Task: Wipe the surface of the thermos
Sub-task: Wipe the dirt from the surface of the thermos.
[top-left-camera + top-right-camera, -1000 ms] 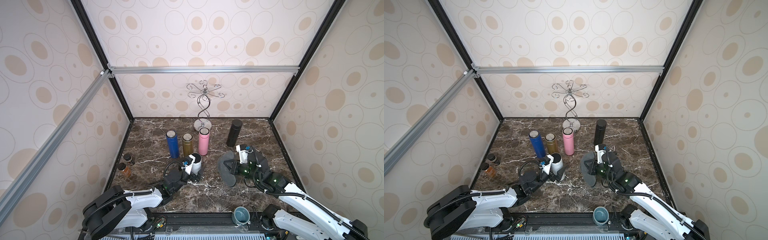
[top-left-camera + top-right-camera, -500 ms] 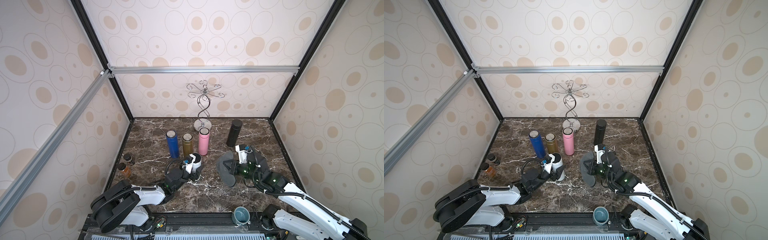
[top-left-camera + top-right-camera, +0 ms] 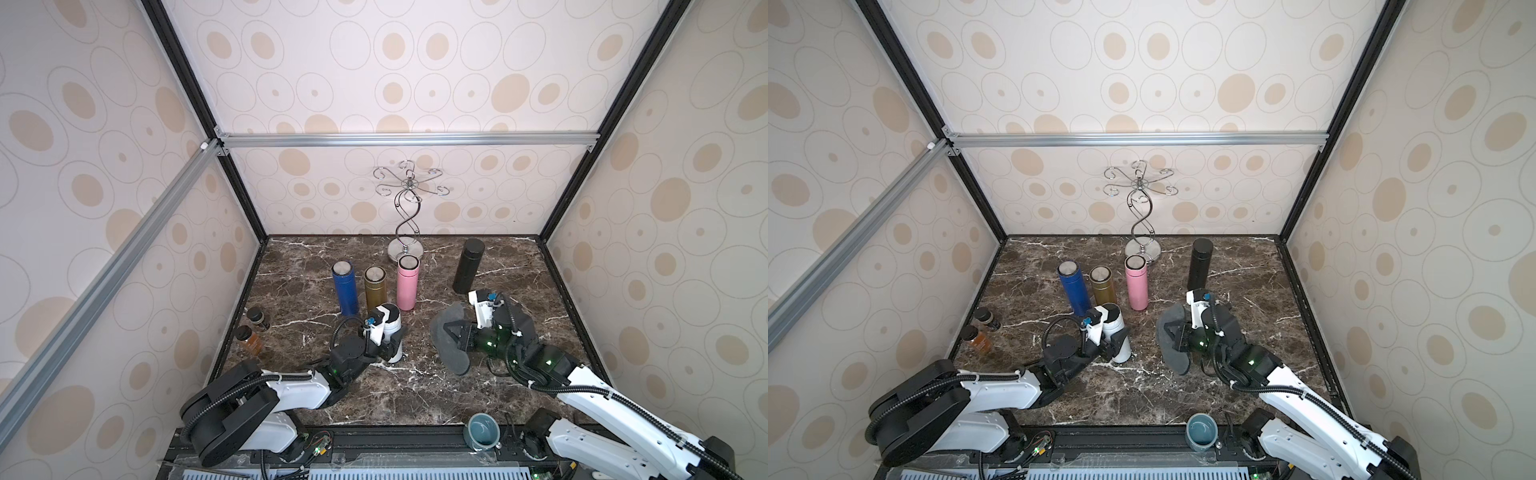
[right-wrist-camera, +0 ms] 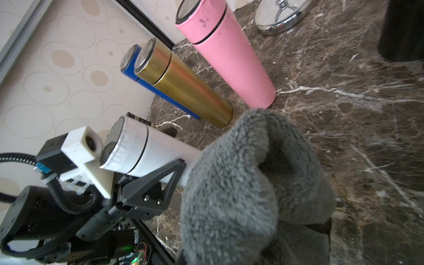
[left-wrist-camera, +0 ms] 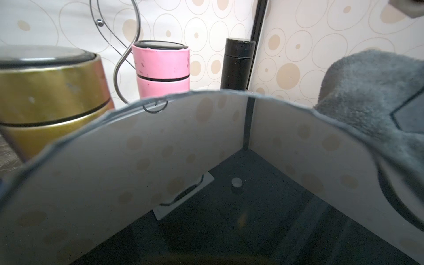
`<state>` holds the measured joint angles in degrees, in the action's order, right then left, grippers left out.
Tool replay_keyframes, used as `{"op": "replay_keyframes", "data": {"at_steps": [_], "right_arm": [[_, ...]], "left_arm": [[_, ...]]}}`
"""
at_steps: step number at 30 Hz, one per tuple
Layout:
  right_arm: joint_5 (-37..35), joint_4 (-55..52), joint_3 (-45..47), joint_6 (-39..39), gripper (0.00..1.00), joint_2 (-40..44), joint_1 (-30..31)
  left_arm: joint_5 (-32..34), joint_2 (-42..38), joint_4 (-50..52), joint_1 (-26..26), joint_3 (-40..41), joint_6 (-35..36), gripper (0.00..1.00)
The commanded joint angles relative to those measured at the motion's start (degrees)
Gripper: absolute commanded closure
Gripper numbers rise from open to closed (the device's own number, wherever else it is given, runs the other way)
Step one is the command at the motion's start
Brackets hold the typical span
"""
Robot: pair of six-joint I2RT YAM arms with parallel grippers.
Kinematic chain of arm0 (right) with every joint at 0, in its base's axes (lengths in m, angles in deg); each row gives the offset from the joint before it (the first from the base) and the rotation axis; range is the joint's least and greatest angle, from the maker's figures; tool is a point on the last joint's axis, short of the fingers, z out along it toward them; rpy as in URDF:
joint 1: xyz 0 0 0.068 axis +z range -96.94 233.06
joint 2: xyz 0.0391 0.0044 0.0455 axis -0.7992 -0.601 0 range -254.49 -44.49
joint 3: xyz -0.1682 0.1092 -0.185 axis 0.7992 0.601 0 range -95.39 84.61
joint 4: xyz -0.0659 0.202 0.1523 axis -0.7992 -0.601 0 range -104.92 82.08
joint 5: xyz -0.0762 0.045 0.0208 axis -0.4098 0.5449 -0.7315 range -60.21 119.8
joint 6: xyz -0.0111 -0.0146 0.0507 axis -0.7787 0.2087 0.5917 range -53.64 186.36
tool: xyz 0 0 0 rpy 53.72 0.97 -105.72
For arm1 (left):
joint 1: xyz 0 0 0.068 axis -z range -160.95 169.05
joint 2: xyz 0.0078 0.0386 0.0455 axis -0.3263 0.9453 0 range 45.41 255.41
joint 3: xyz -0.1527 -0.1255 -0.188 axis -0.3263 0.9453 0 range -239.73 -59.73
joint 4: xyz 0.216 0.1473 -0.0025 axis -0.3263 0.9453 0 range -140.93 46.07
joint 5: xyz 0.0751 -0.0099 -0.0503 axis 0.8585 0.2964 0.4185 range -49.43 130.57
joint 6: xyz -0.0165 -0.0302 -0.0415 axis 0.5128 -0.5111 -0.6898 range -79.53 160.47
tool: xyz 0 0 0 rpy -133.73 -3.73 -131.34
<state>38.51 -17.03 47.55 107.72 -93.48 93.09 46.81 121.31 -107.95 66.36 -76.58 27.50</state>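
CHANGE: your left gripper [image 3: 392, 348], wide open a second before, clamped onto the thermos [image 3: 394, 328] | WHERE: thermos stood lower centre in both top views | RIGHT: your right gripper [image 3: 455, 336] pinched the cloth [image 3: 453, 361], near it but apart | MEANING: thermos looked steadied; wiping could start

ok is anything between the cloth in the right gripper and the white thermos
Nothing visible. In both top views only bare marble separates the grey cloth in the right gripper from the white thermos in the left gripper. The pink thermos stands farther back.
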Motion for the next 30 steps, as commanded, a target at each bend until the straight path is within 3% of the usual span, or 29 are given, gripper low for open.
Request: {"op": "replay_keyframes", "data": {"at_steps": [1,10,21,30], "right_arm": [[1.8,8.3,1.9,0.9,1.0,1.3,3.6],[-2.3,21.5,4.2,-3.8,1.0,-2.4,16.4],[-5.4,24.5,-4.7,-10.5,1.0,-13.1,20.4],[-16.4,21.1,-9.7,-10.6,1.0,-21.6,23.6]], "left_arm": [[6.5,-4.5,4.1,-0.4,-5.9,-5.9,1.0],[11.7,-12.1,19.8,0.7,-15.2,-16.9,1.0],[9.0,-16.7,26.7,2.5,-21.0,-22.9,1.0],[8.3,-17.8,26.2,3.4,-20.8,-22.5,1.0]]}}
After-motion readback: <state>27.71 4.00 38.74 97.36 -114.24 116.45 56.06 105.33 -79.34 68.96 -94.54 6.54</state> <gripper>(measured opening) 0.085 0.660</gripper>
